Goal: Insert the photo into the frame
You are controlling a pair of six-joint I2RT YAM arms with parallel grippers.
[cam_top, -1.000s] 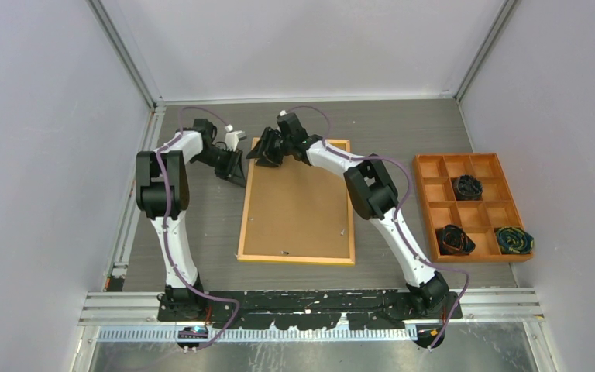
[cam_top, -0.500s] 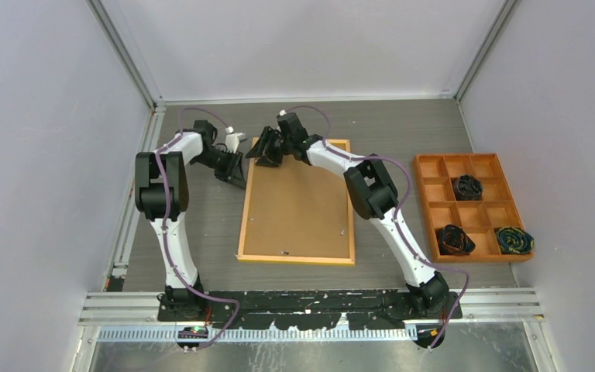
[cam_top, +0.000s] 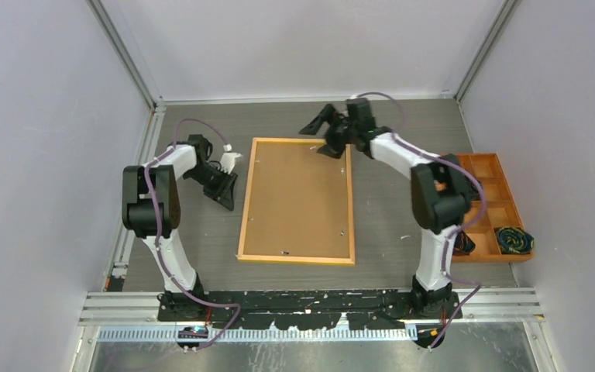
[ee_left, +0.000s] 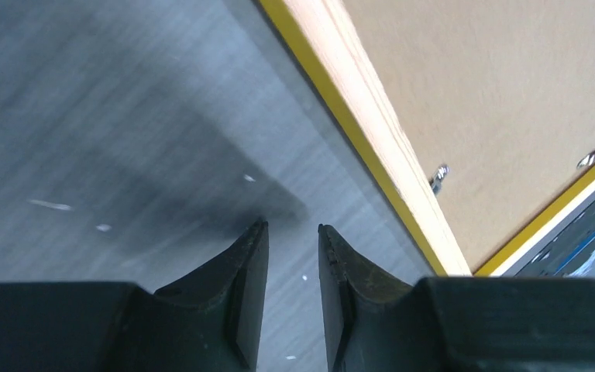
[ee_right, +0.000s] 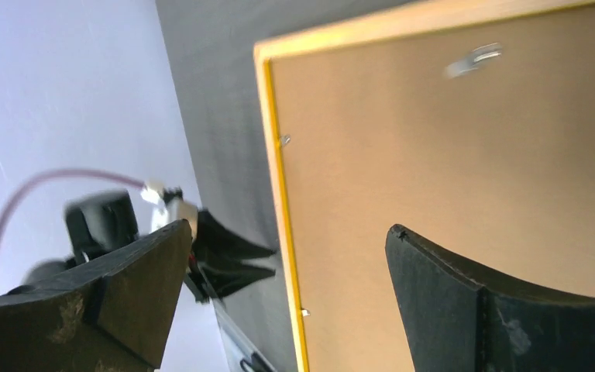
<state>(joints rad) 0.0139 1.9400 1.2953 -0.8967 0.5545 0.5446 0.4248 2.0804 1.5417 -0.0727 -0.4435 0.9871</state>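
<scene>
The frame [cam_top: 242,225] lies flat in the middle of the table, tan back up, with a brown backing board [cam_top: 298,198] filling it. The photo is out of view. My left gripper [cam_top: 228,194] hovers over bare table just left of the frame's left edge [ee_left: 372,124]. Its jaws [ee_left: 290,226] stand slightly apart with nothing between them. My right gripper [cam_top: 319,139] hangs above the frame's far edge, spread wide and empty. In the right wrist view the gripper [ee_right: 288,227] looks along the frame's yellow rim [ee_right: 279,170] toward the left gripper [ee_right: 228,260].
An orange compartment tray [cam_top: 472,209] sits at the right, with dark bundles [cam_top: 468,186] in three of its cells. Small metal tabs [ee_left: 438,177] stick up along the frame's inner edge. Grey walls enclose the table on three sides.
The right gripper left the frame's far left corner, swung right along the far edge and opened wide. The left gripper drew back a little from the frame and its jaws parted slightly.
</scene>
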